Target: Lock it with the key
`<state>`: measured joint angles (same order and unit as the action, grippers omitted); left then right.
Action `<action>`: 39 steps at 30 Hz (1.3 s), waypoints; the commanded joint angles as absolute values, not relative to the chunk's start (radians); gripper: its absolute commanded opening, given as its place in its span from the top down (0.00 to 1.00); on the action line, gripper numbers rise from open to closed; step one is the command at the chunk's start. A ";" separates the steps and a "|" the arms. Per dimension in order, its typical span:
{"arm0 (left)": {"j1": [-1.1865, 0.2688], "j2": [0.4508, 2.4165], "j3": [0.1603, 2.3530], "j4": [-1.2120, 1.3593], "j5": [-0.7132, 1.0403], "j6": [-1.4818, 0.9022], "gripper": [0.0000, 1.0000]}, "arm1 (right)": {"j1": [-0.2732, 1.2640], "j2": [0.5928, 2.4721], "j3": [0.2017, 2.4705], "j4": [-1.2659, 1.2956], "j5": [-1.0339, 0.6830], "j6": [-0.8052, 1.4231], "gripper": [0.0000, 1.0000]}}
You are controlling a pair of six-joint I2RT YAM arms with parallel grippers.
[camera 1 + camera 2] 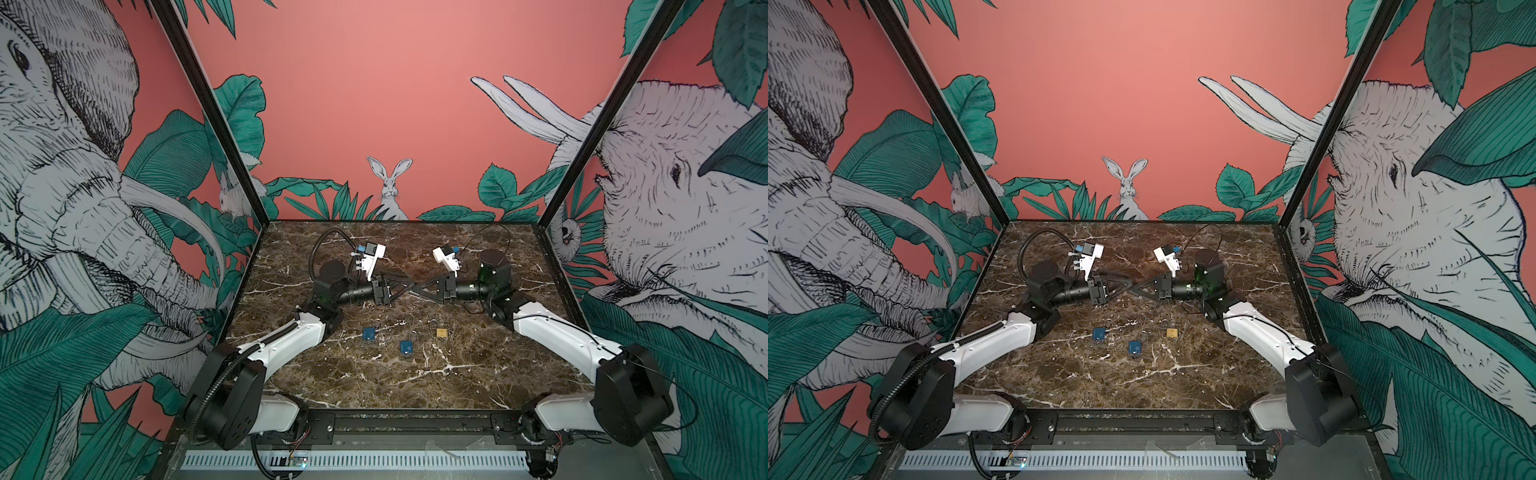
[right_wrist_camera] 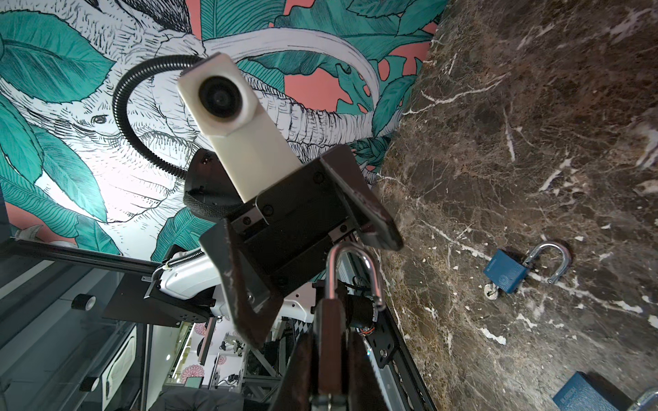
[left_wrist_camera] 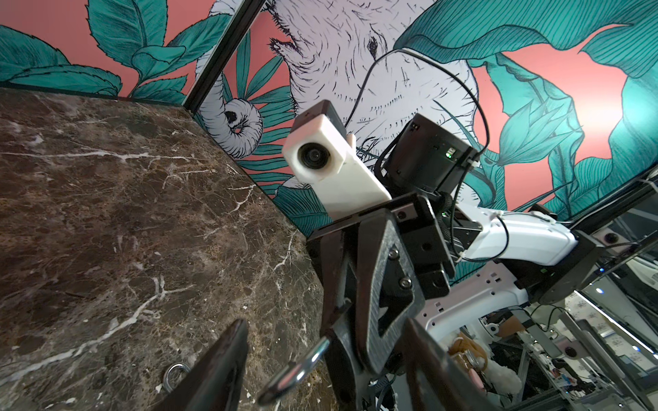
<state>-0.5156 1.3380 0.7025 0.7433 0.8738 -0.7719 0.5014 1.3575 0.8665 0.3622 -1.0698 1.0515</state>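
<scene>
Right claw [image 2: 330, 370]: clamps 1 padlock [image 2: 331, 316] | left claw [image 1: 409, 285]: parted | tabletop [image 1: 374, 386]: 3 padlocks [image 1: 368, 334] [image 1: 406, 348] [image 1: 441, 332]

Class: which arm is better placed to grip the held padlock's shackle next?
Probably left: the left end effector is open around the shackle; the right end effector is shut on the padlock.

I counted four padlocks in all. Three lay on the tabletop [image 1: 332, 395]: two blue, the left blue padlock [image 1: 368, 333] and the middle blue padlock [image 1: 406, 347], and one brass padlock [image 1: 441, 332]. The fourth padlock [image 2: 332, 341] was up in the right pincer [image 1: 419, 287]. There were two arms, the left arm [image 1: 286, 340] and the right arm [image 1: 557, 332], with one pincer each, the left pincer [image 1: 408, 285] making two.
</scene>
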 commanded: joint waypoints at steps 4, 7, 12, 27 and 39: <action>-0.520 1.307 0.685 0.742 0.876 -0.768 0.40 | 0.505 1.347 0.921 0.323 -1.043 0.976 1.00; -0.520 1.299 0.675 0.733 0.867 -0.772 0.44 | 0.505 1.344 0.932 0.274 -1.035 0.932 1.00; -0.520 1.276 0.662 0.719 0.849 -0.782 0.51 | 0.505 1.349 0.937 0.246 -1.025 0.902 1.00; -0.520 1.269 0.673 0.692 0.814 -0.789 0.63 | 0.505 1.354 0.933 0.174 -1.014 0.823 1.00; -0.520 1.255 0.663 0.676 0.822 -0.801 0.72 | 0.497 1.334 0.911 0.226 -1.003 0.797 1.00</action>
<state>-0.5163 1.2877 0.6659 0.6712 0.8066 -0.7944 0.5011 1.3567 0.9134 0.1566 -1.0084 0.8177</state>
